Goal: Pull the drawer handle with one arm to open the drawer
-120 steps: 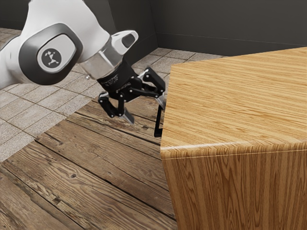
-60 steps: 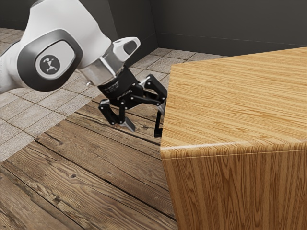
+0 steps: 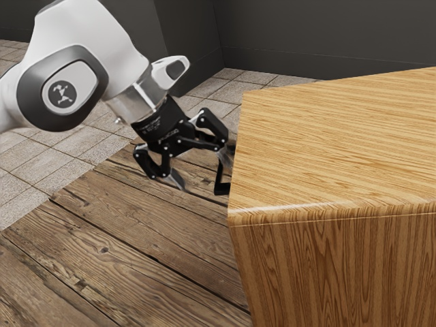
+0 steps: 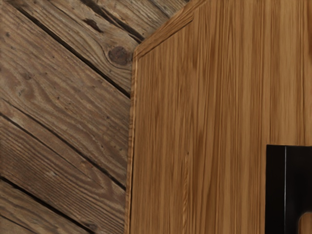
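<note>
**Asker:** Drawer handle [image 3: 219, 174]: have you got hold of it?

**Me:** Not clamped. My fingers [image 3: 176, 179] are spread wide and the gripper [image 3: 202, 165] straddles the black bar. The near finger is out over the floor and the far one is tucked in on the bar's cabinet side. It looks hooked rather than pinched. Whether that far finger actually touches the bar, I cannot tell.

**Asker:** What has changed in the last second?

**Me:** My hand has drawn back toward the exterior view's left. The handle has come with it a little, away from the corner of the cabinet [image 3: 327, 150]. From my wrist camera I see the bar's end standing against the drawer front [image 4: 209, 122].

**Asker:** Meaning?

**Me:** I judge the drawer has started to slide, but only just. Most of the pull is left to do.

**Asker:** Anything to watch?

**Me:** With the fingers apart, a hook can slip off if I swing sideways. The pull should run straight out over the plank floor [image 3: 102, 259], with my arm [image 3: 68, 75] backing off along the same line.
</note>
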